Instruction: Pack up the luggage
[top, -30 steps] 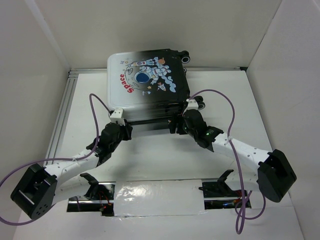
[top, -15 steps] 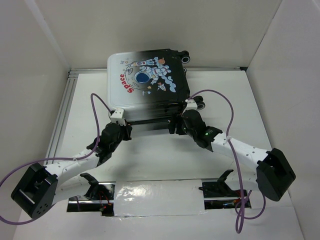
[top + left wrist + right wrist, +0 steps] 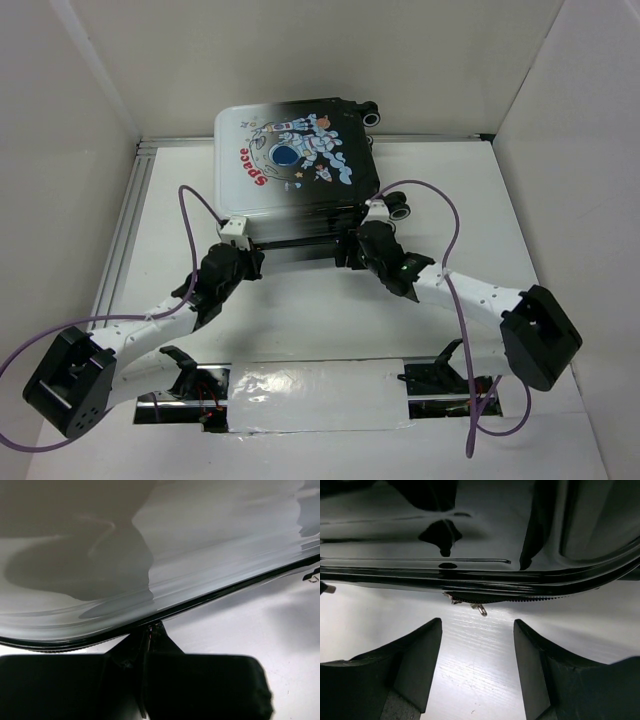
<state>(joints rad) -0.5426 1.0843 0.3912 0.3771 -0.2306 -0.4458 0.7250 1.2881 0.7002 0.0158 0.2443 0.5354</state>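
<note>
The luggage [image 3: 295,165] lies flat and closed at the back of the table, astronaut print and red "SPACE" facing up. My left gripper [image 3: 248,262] is at its near-left edge. In the left wrist view its fingertips [image 3: 148,630] are pressed together right at the zipper seam of the luggage [image 3: 200,540], pinching a small glinting zipper pull. My right gripper [image 3: 352,252] is at the near-right edge. It stands open [image 3: 478,622], and a metal zipper pull [image 3: 480,610] hangs from the black shell [image 3: 485,530] just ahead of its gap, untouched.
Black wheels [image 3: 400,207] stick out at the suitcase's right side, just behind my right wrist. White walls close in the table on the left, back and right. An aluminium rail [image 3: 130,220] runs along the left. Purple cables loop over both arms.
My left gripper has closed at the zipper seam. My right arm has swung left and closer to the suitcase edge, and its jaws have narrowed a little.
</note>
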